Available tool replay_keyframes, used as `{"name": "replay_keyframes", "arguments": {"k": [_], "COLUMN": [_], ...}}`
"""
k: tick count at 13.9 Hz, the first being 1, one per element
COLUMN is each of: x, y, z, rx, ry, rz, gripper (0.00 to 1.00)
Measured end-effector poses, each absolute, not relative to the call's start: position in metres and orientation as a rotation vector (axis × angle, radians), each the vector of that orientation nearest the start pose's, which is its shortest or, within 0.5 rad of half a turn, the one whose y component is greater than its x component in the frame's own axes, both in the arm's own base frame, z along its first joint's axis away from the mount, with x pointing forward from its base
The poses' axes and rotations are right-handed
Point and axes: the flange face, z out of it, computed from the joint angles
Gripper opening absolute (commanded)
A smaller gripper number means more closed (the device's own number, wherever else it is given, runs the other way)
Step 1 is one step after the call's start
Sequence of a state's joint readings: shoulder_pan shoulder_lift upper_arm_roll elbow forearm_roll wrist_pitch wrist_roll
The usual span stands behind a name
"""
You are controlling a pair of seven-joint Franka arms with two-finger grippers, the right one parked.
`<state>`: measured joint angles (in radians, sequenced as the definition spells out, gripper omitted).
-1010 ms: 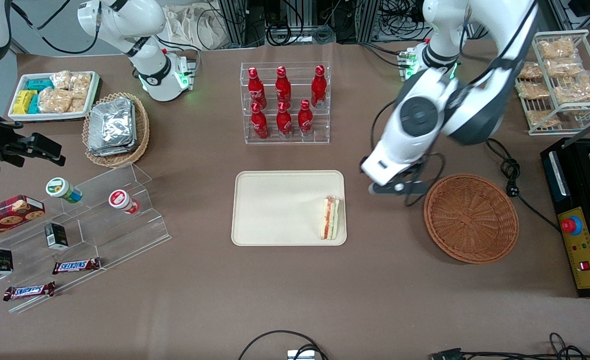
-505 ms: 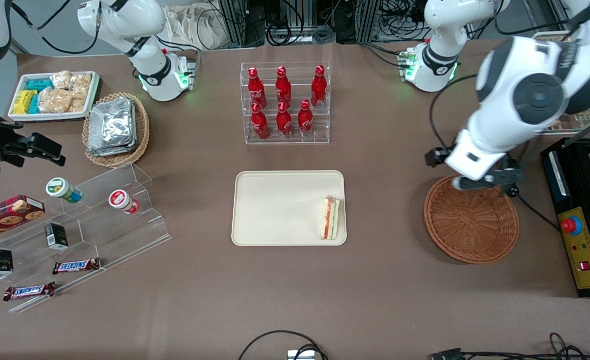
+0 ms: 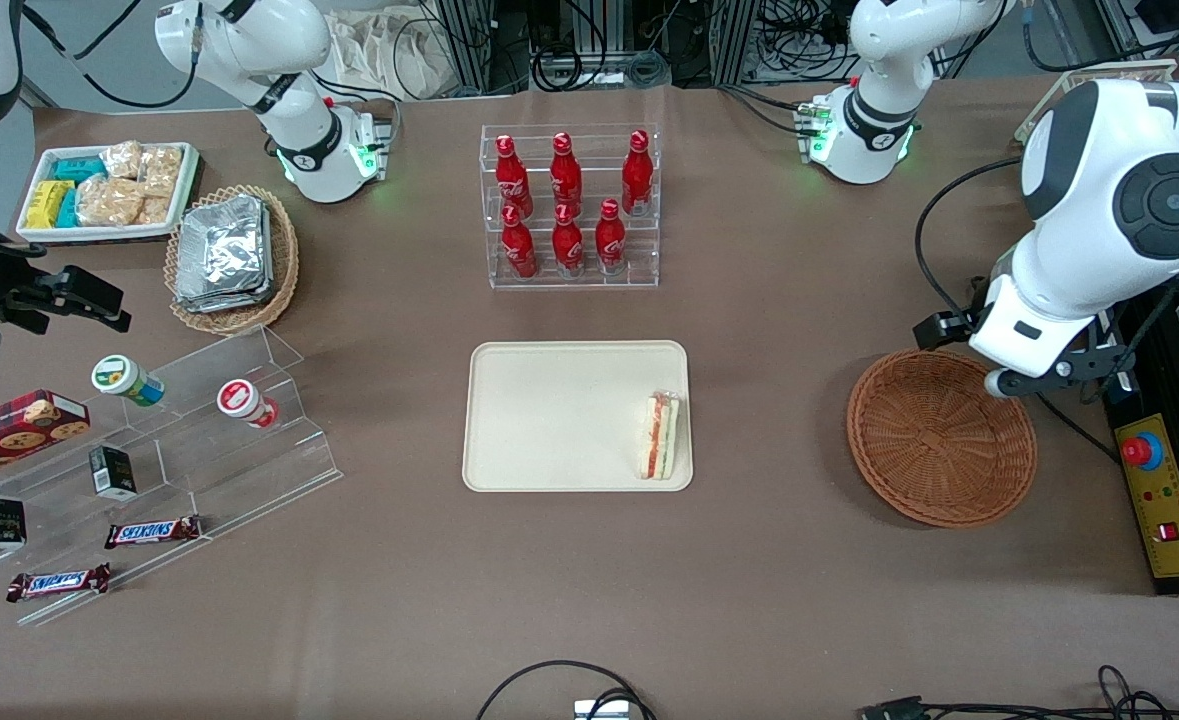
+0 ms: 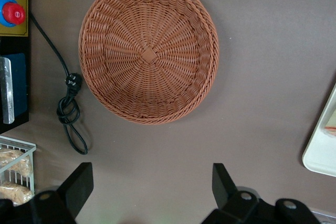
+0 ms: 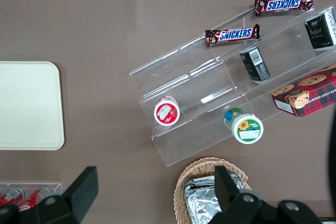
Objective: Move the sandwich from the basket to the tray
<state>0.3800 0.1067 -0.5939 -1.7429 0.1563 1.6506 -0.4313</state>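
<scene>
The sandwich (image 3: pixel 660 435) lies on the cream tray (image 3: pixel 559 410), close to the tray's short edge that faces the basket. The reddish-brown wicker basket (image 3: pixel 939 435) (image 4: pixel 148 51) has nothing in it. My left gripper (image 3: pixel 1049 378) (image 4: pixel 151 187) hangs high beside the basket's rim, toward the working arm's end of the table and a little farther from the front camera. Its fingers (image 4: pixel 79 182) are spread wide open with only bare tabletop between them. A corner of the tray (image 4: pixel 323 153) shows in the left wrist view.
A black cable (image 3: pixel 1021 352) (image 4: pixel 71 114) coils on the table by the basket. A control box with a red button (image 3: pixel 1141 450) and a wire rack of bagged snacks (image 3: pixel 1119 160) stand at the working arm's end. A rack of red bottles (image 3: pixel 571 205) stands farther back than the tray.
My left arm has swung away from the tray, passing over the basket's rim toward the working arm's end. The sandwich has stayed put on the tray.
</scene>
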Motion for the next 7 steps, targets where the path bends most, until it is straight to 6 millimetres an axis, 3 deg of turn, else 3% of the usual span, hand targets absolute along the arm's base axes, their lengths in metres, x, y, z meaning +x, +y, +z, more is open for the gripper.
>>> {"name": "replay_keyframes", "arguments": {"k": [7], "x": [0.577], "y": [-0.084], "z": [0.512], "rx": [-3.055], "ry": [-0.165], "rz": [0.202], "gripper": [1.00]}}
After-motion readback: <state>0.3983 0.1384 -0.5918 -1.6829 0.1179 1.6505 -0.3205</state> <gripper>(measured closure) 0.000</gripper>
